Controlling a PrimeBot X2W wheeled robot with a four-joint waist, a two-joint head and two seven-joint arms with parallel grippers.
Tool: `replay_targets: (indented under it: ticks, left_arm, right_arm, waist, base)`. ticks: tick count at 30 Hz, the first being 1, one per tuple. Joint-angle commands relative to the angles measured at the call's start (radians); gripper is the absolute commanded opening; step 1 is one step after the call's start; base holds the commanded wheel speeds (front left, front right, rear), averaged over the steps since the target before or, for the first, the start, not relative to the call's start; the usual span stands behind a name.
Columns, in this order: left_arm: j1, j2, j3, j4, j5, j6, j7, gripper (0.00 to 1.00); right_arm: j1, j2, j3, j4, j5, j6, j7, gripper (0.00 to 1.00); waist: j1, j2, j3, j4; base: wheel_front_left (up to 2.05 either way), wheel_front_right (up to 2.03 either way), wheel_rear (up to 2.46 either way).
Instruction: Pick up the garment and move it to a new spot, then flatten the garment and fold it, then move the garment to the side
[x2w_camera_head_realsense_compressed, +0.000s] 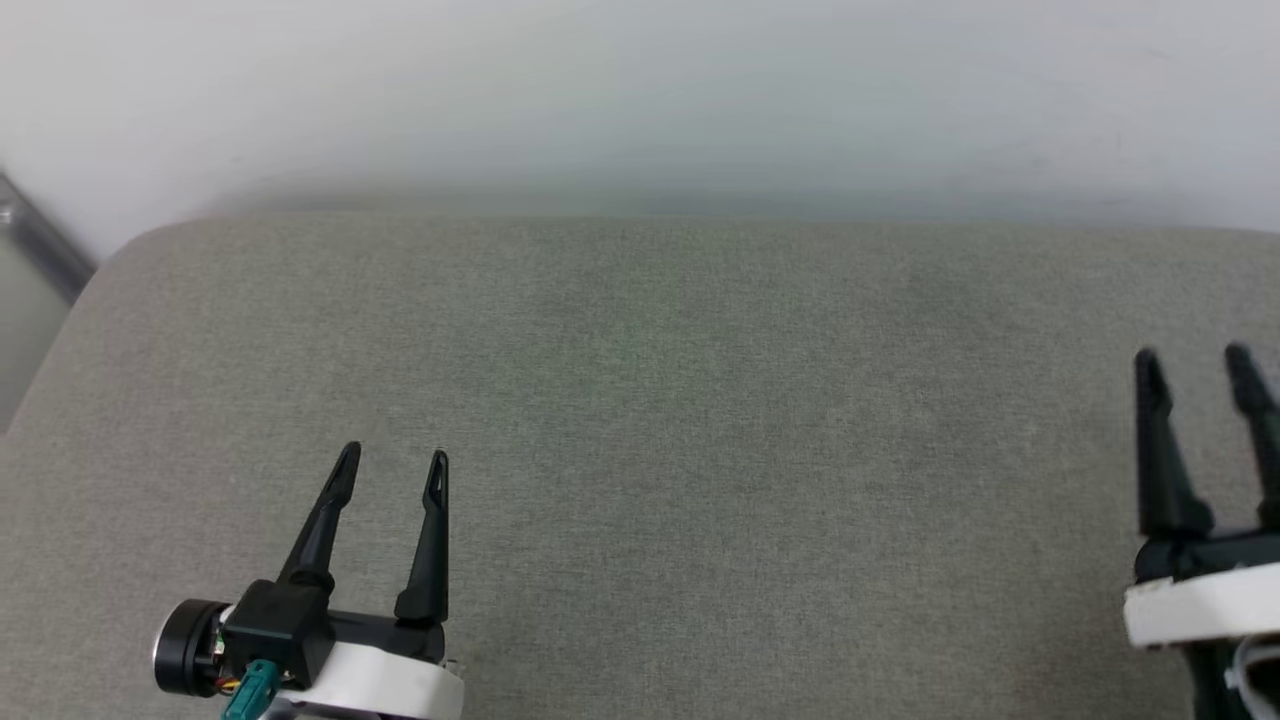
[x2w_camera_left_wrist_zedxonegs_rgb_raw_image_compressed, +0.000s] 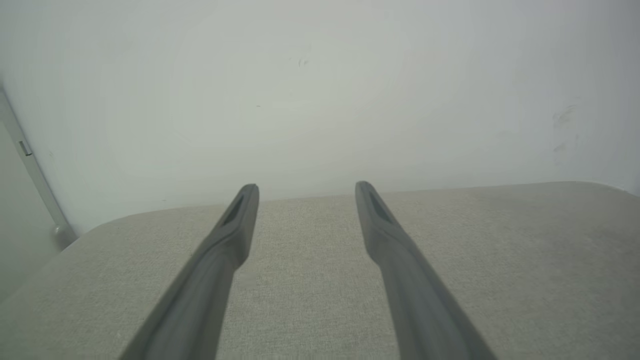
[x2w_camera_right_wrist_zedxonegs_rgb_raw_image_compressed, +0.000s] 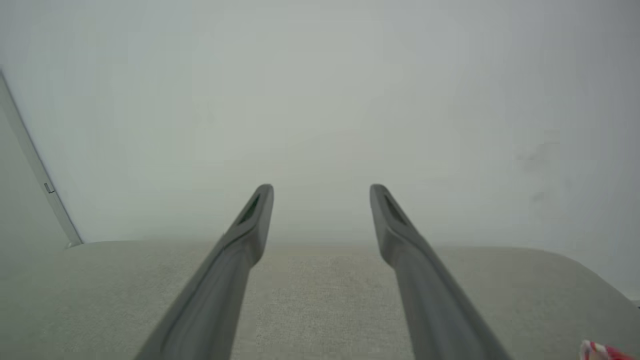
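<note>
Though barely in frame, garment (x2w_camera_right_wrist_zedxonegs_rgb_raw_image_compressed: 604, 352) edge.

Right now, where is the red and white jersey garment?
A red-and-white edge of the garment shows at the bottom right corner of the right wrist view, on the grey fabric surface, beside the right gripper.

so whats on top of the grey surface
Mostly bare fabric surface, under the open left gripper and right gripper. A red-and-white cloth edge peeks in at the right wrist view's corner; its rest is cut off.

Cushion (x2w_camera_head_realsense_compressed: 700, 450) before wall (x2w_camera_head_realsense_compressed: 640, 90); garment (x2w_camera_right_wrist_zedxonegs_rgb_raw_image_compressed: 602, 351) at right
</note>
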Motion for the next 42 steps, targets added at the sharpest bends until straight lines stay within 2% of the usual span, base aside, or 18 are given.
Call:
replay_targets:
  ticks: [1,16,33,39,40,42]
  left_arm:
    - [0.014,-0.010,0.003,0.004,0.004,-0.007,-0.002,1.00]
    - [0.055,-0.051,0.037,0.045,0.004,-0.051,-0.003,1.00]
    - [0.051,-0.066,0.053,0.023,0.044,-0.070,-0.003,1.00]
    - [0.057,-0.075,0.070,0.030,0.007,-0.072,-0.003,1.00]
    - [0.049,-0.076,0.068,0.031,0.003,-0.070,0.000,0.00]
    - [0.057,-0.077,0.068,0.052,0.005,-0.070,0.001,0.00]
  right_arm:
    - [0.046,0.021,0.004,0.012,-0.016,0.000,-0.020,1.00]
    - [0.131,0.085,0.064,0.135,-0.030,0.000,-0.117,1.00]
    - [0.128,0.094,0.060,0.132,-0.028,0.000,-0.110,1.00]
    - [0.129,0.096,0.060,0.127,-0.030,0.000,-0.106,1.00]
    - [0.122,0.092,0.061,0.132,-0.032,0.000,-0.106,0.00]
    - [0.124,0.093,0.063,0.154,-0.033,0.000,-0.104,0.00]
  waist:
    - [0.0003,0.0000,-0.011,0.009]
    - [0.0003,0.0000,-0.042,0.004]
    - [0.0003,0.0000,-0.034,0.005]
    - [0.0003,0.0000,-0.034,0.006]
    - [0.0003,0.0000,-0.034,0.006]
    - [0.0003,0.0000,-0.034,0.006]
  base:
    - [0.00,0.00,0.00]
    - [0.00,0.00,0.00]
    - [0.00,0.00,0.00]
    - [0.00,0.00,0.00]
    - [0.00,0.00,0.00]
    - [0.00,0.00,0.00]
